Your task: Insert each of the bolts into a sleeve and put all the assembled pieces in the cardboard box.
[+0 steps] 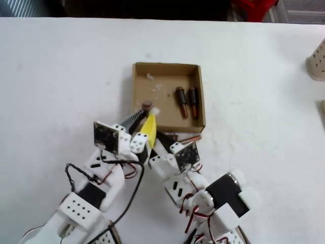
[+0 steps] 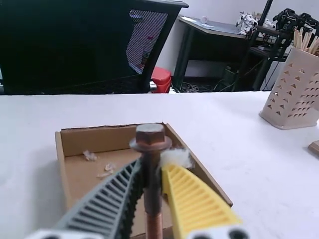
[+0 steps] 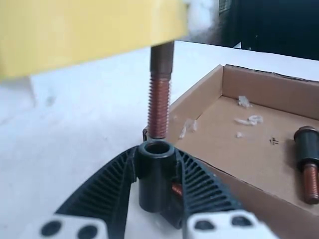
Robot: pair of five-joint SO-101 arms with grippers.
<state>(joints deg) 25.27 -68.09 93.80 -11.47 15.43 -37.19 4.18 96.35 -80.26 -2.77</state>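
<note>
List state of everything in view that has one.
Copper-coloured hex-head bolt: upright, tip just above the sleeve mouth, not inserted.
Dark cylindrical sleeve: upright, bore empty.
Left gripper: jaws shut on the bolt.
Right gripper: jaws shut on the sleeve.
Open-topped cardboard box: holds two assembled pieces, lying flat.

The high view looks down on the table (image 1: 61, 66) from above, box (image 1: 167, 65) mid-frame. The left wrist view looks low along the left gripper (image 2: 152, 172), across the box toward the table's far edge. The right wrist view sits closer, beside the box. Both wrist views share the bolt (image 2: 151, 142).
</note>
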